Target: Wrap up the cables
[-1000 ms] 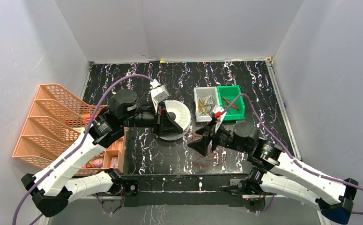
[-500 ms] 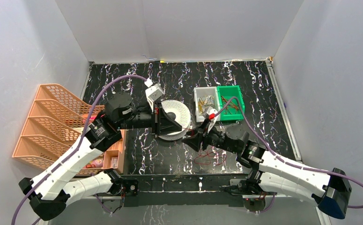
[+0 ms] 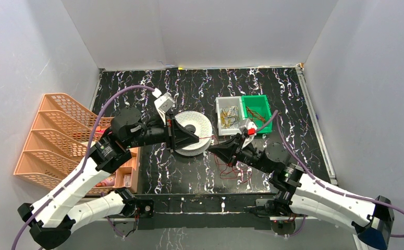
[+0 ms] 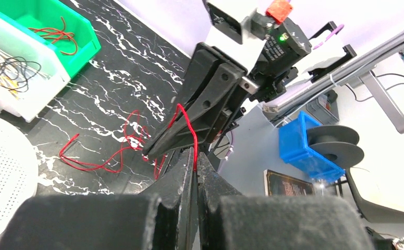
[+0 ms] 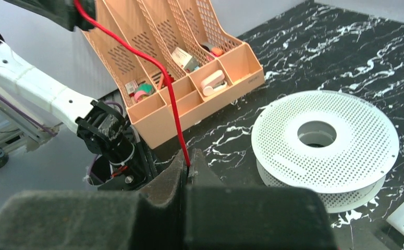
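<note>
A thin red cable point(image 4: 188, 122) runs slack and short between my two grippers, high above the table beside the white spool point(image 3: 198, 128). My left gripper point(image 4: 195, 156) is shut on one part of it. My right gripper point(image 5: 187, 159) is shut on the same cable point(image 5: 163, 83), its tip close to the left gripper's. In the top view the two tips, left point(image 3: 196, 139) and right point(image 3: 210, 149), almost meet. The remaining length of the cables lies as a loose red tangle point(image 3: 232, 172) on the table below the right gripper, also seen as a tangle point(image 4: 101, 161) in the left wrist view.
A white bin point(image 3: 228, 117) of yellowish wires and a green bin point(image 3: 257, 108) holding a few red wires stand behind the right arm. An orange desk organiser point(image 3: 59, 134) fills the left side. The white perforated spool point(image 5: 345, 136) lies flat at the centre.
My right gripper has shut on the red cable. The left arm has drawn back slightly to the left, still shut on the cable.
</note>
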{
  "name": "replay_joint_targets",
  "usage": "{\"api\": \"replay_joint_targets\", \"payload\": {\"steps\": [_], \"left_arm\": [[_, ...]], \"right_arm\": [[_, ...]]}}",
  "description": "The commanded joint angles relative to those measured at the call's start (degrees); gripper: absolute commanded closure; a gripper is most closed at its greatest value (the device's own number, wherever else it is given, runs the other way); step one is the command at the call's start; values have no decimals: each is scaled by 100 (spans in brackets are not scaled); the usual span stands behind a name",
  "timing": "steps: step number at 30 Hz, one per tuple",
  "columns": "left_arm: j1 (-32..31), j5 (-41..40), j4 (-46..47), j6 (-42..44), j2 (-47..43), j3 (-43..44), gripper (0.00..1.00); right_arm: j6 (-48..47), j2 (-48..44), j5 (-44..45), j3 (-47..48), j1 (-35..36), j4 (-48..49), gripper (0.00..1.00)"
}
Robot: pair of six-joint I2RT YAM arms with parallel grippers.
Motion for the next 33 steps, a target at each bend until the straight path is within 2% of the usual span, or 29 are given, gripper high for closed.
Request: {"api": "replay_joint_targets", "payload": {"steps": [1,7,12,20,25,28,33], "left_arm": [[-21,-346,101,-68,-289,-49,100],[-23,-888,-95,-98,-585,-226,100],[-19,-798,-98,-209,-608,-436,100],[-25,-454,53,-344,-453,-653,100],[-23,-438,93,-352,-432,-653,100],[-23,-548,-25,-290,-439,-611,88],[-18,-951,-436,-56,-458,-465,49]], "right_arm": [[-83,-387,115,94,15,253,100],[-287,-968,528,411,15,-604,100],[-454,-1293,634,779,15,-1209,100],[-411,-1128,341,1244,15,-1625,100],[-399,-930,493,1423,15,-1957,100],[-423,-832,711,1530,14,-2231,100],[-433,-743,1276,1770,15,-2955,100]]}}
